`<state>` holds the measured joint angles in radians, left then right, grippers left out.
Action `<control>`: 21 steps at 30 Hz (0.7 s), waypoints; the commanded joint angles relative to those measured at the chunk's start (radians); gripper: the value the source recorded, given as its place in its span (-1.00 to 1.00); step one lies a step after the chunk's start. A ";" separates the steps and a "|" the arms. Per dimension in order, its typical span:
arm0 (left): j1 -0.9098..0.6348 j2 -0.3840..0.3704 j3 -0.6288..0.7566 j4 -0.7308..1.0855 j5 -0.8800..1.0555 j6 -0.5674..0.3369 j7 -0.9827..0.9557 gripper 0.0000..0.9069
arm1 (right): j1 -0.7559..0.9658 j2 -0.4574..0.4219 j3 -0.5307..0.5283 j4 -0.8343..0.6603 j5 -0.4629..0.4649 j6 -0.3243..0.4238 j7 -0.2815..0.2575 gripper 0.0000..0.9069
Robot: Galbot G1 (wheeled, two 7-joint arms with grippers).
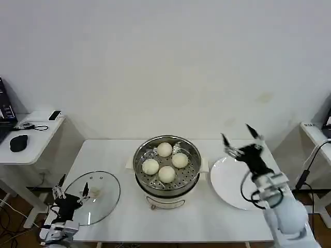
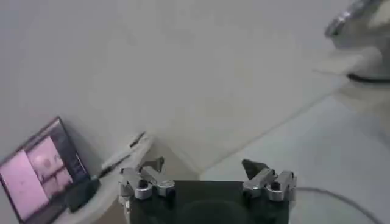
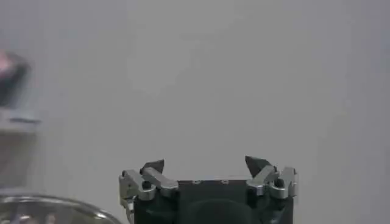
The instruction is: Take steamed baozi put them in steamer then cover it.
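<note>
Four round cream-white baozi (image 1: 165,161) sit in the shiny steel steamer (image 1: 167,170), uncovered.
I see right gripper (image 1: 239,137) spread wide above the flat white plate (image 1: 231,182); left gripper (image 1: 72,190) wide over the round glass lid (image 1: 98,196).

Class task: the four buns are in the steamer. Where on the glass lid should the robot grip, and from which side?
Judging by its pose, grip the knob at the centre of the glass lid, from straight above. The lid lies flat on the table, so its rim gives no purchase. The open left pincer is nearest.

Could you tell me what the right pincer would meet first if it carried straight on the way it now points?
The open right pincer points up and away over the plate; its path looks free until the white wall, though depth is unclear.
</note>
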<state>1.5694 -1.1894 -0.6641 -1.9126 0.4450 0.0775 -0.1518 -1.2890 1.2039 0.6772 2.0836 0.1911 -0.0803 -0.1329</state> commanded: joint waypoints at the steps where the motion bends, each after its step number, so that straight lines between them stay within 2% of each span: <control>1: 0.016 0.096 0.052 0.139 0.506 -0.066 -0.114 1.00 | -0.258 0.185 0.287 0.038 -0.009 0.071 0.029 1.00; 9: 0.022 0.118 0.069 0.205 0.650 -0.048 -0.133 1.00 | -0.274 0.213 0.292 0.026 -0.003 0.079 0.035 1.00; 21: -0.095 0.149 0.110 0.312 0.649 -0.037 -0.095 1.00 | -0.301 0.248 0.303 0.031 0.000 0.094 0.053 1.00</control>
<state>1.5350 -1.0634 -0.5758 -1.6809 0.9909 0.0392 -0.2457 -1.5358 1.4070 0.9371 2.1050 0.1903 -0.0041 -0.0900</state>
